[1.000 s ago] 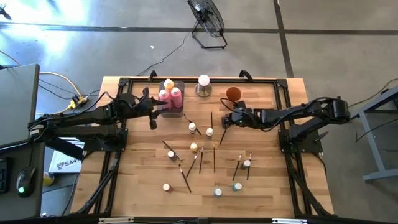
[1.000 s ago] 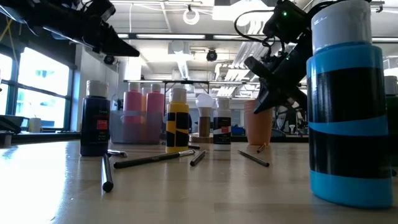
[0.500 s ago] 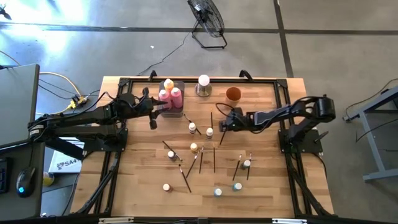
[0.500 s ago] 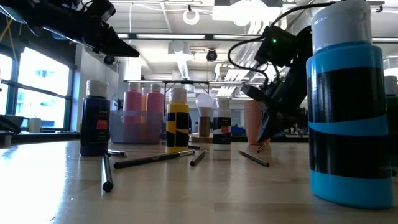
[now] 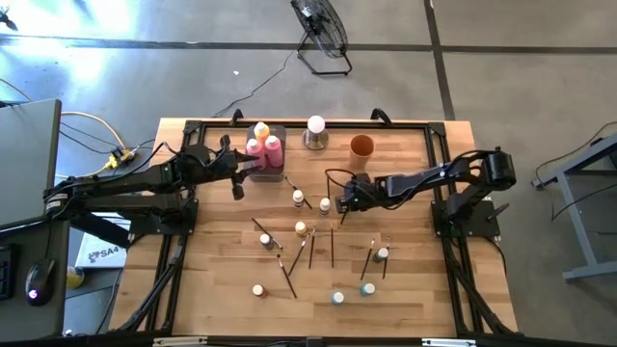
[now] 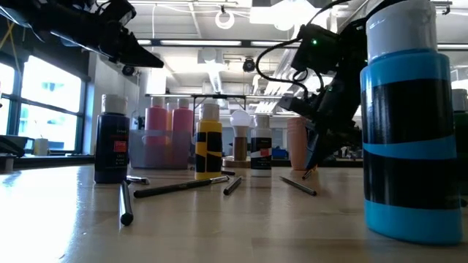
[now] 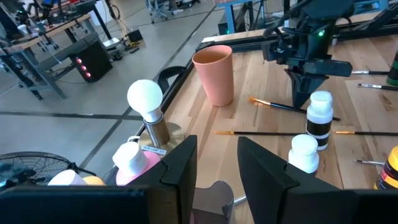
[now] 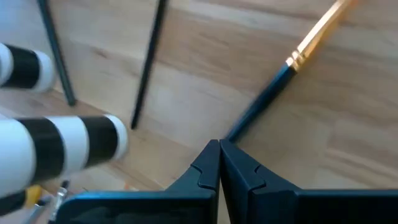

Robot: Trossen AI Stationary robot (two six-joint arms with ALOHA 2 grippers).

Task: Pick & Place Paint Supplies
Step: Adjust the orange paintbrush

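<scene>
My right gripper points steeply down at mid-table, shut and empty, just above a thin dark-handled paintbrush with a gold ferrule. The brush lies on the wood in front of the orange cup. Two small white-capped bottles stand just left of it. More small bottles and brushes are scattered toward the near edge. Pink bottles stand in the grey tray at the far left. My left gripper hovers high beside that tray, open, with nothing between its fingers. My right gripper holds nothing; its fingertips are at the free end of the brush's dark handle. The fingers come from above, slanting in from the table's right. The brush lies flat on the table, ferrule pointing away from the gripper.
A white ball on a metal base stands at the far edge between tray and cup. In the low view a big blue-and-black bottle stands close to the camera, with a dark blue bottle and a yellow one farther off.
My right gripper has come down toward the table and a little toward its left and near edges, tipping to a steeper downward slant. Its fingertips now stand at the brush in front of the orange cup. The brush has not moved.
</scene>
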